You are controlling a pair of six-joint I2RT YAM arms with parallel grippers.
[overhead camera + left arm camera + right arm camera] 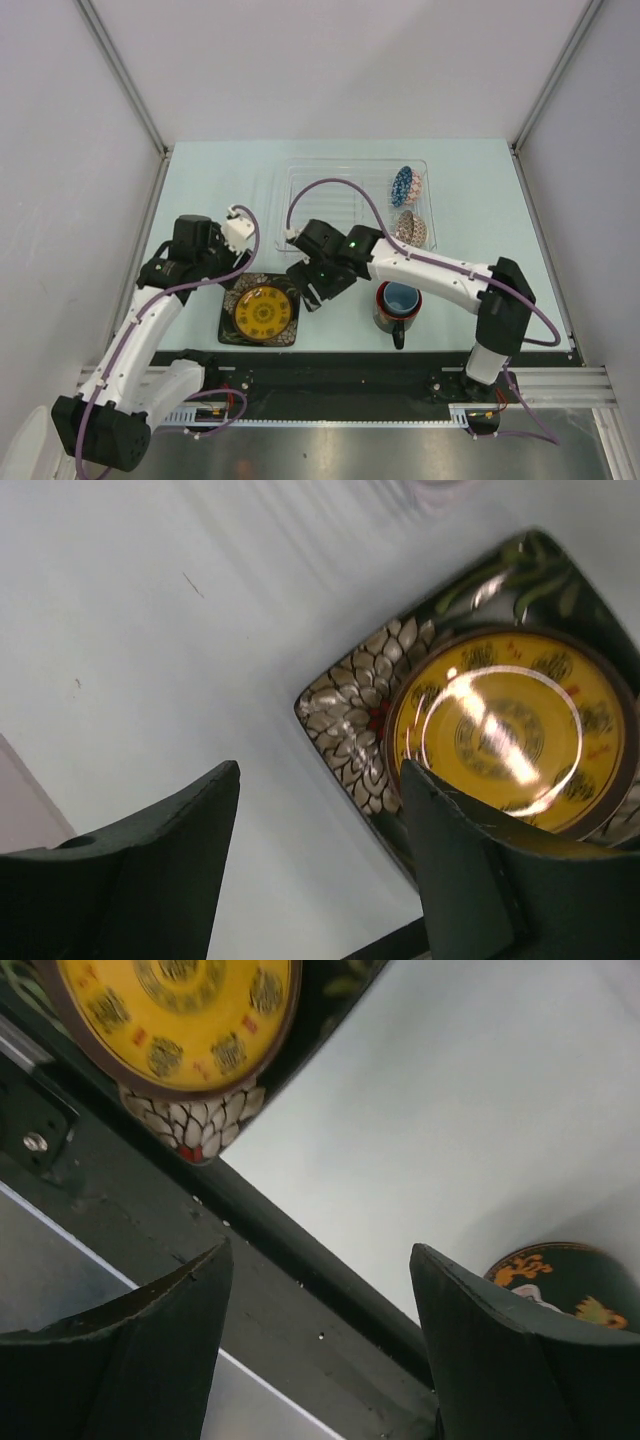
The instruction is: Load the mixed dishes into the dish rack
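Risk: could have slid yellow plate [264,312] off black plate [232,335] had either claw nudged the stack sideways; could have knocked a rim on rack [330,195] with a tilted entry; judged, not seen.
Left claw [320,775]: gaped wide, empty; hung near stack's far left corner.
Right claw [320,1250]: spread wide, held nothing; hovered at stack's right edge, between it and mug [380,312].
Stack: lay flat, face up, near table's [200,200] front edge, apart from rack; square, so showed no long axis.
Mug: stood upright, cup [402,297] nested inside; handle pointed at front edge.
Rack: ran long left to right; held blue bowl [405,185] and beige bowl [410,228] on edge at right end.
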